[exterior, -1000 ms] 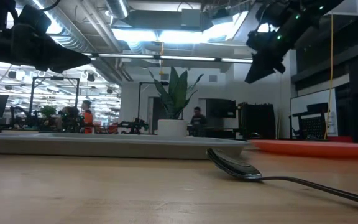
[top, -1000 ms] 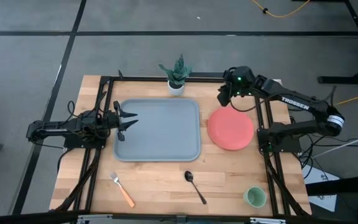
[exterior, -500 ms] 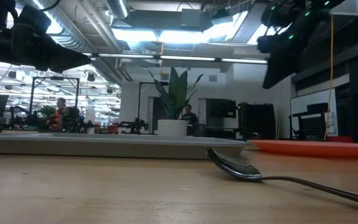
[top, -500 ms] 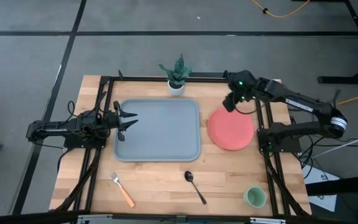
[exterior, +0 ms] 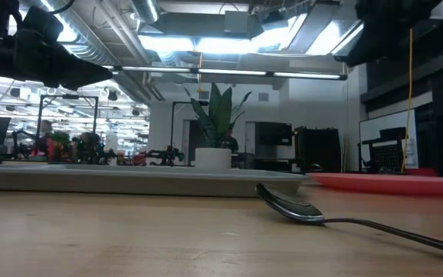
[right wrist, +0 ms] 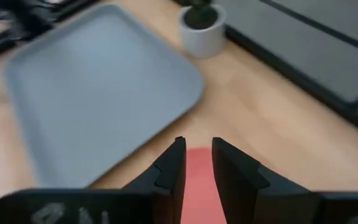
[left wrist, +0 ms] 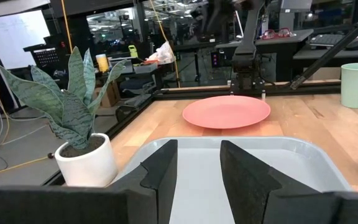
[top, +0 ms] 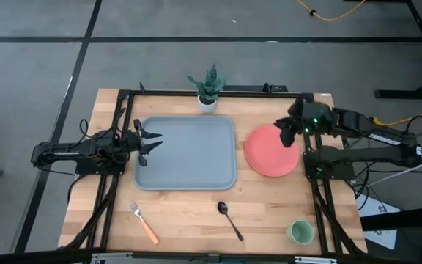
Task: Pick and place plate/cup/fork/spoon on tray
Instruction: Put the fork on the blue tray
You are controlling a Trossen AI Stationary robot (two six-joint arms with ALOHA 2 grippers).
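The coral-red plate (top: 272,152) lies flat on the table right of the blue-grey tray (top: 187,152). My right gripper (top: 283,134) hovers above the plate's far right part, narrowly open and empty; the plate shows between its fingers in the right wrist view (right wrist: 197,180). My left gripper (top: 152,141) is open and empty over the tray's left rim. The orange-handled fork (top: 143,223) and the dark spoon (top: 230,220) lie on the table near the front edge. The mint-green cup (top: 300,232) stands at the front right.
A white pot with a green plant (top: 208,90) stands at the far edge behind the tray. Bare wood lies between the tray and the front edge, around the fork and the spoon. Black frame rails run along the table's left, right and far sides.
My right gripper has gone from the table's far edge toward the near and right edges and now stands over the plate's far right part. In the low view it has moved up and right but still shows at the top right. Plate, tray and left arm have kept still.
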